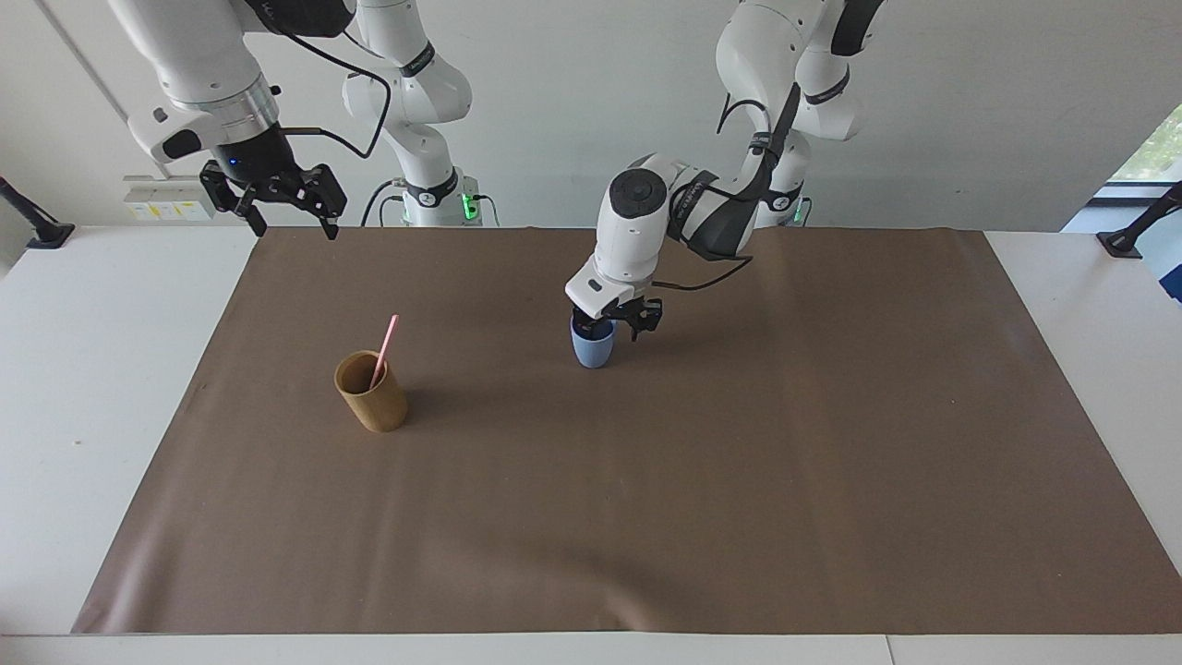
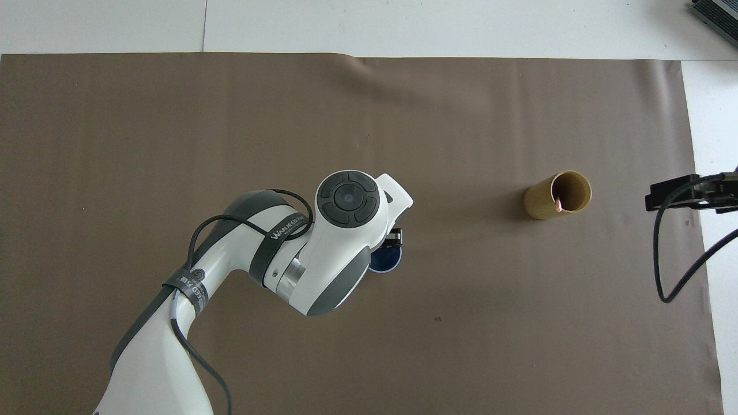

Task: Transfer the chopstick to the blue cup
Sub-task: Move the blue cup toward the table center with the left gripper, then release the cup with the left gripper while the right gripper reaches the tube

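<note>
Now I am seeing my left end effector gaping open at the small light blue cup, the right end effector hanging open.

Bright, even daylight; soft shadows; seemingly sharp.

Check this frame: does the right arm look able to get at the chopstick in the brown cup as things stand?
Probably yes. The chopstick sticks up out of the brown cup, its top free. The right gripper hangs open over the mat's edge at that end, and the left gripper is away at the blue cup.
</note>
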